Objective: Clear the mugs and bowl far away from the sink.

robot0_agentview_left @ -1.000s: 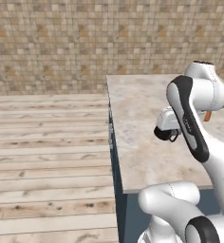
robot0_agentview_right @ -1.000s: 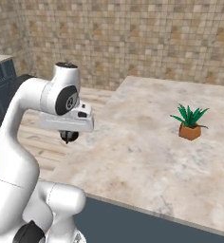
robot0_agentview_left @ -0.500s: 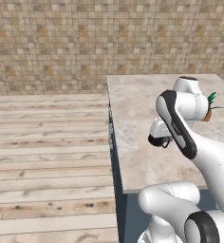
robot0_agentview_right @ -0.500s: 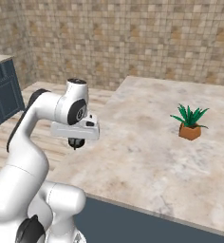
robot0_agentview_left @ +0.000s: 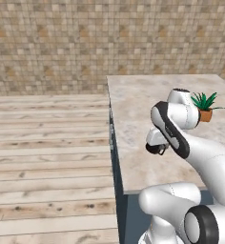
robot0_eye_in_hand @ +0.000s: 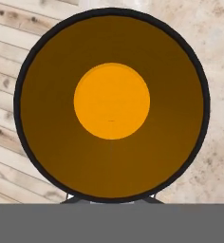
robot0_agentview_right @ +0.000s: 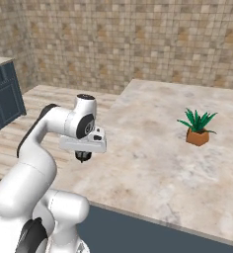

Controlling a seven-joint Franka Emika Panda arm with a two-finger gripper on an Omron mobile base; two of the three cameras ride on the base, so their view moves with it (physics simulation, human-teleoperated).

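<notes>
My gripper (robot0_agentview_right: 83, 156) hangs just above the marble counter (robot0_agentview_right: 153, 173), close to its left edge, and is shut on a black mug (robot0_eye_in_hand: 111, 102) with an orange inside. In the hand view I look straight down into the mug, whose round black rim covers most of the picture. From the left base view the mug (robot0_agentview_left: 156, 148) is a small dark shape under the hand, beside the folded white arm. The bowl and the sink are out of view.
A green plant in a terracotta pot (robot0_agentview_right: 197, 129) stands on the counter's right part, also seen behind the arm (robot0_agentview_left: 204, 106). Wooden floor (robot0_agentview_left: 47, 143) lies beyond the counter's left edge. A dark blue cabinet (robot0_agentview_right: 0, 96) stands far left against the tiled wall.
The arm has folded down and drawn back toward me, bringing the hand and the mug lower over the counter near its left edge. The base has stayed put.
</notes>
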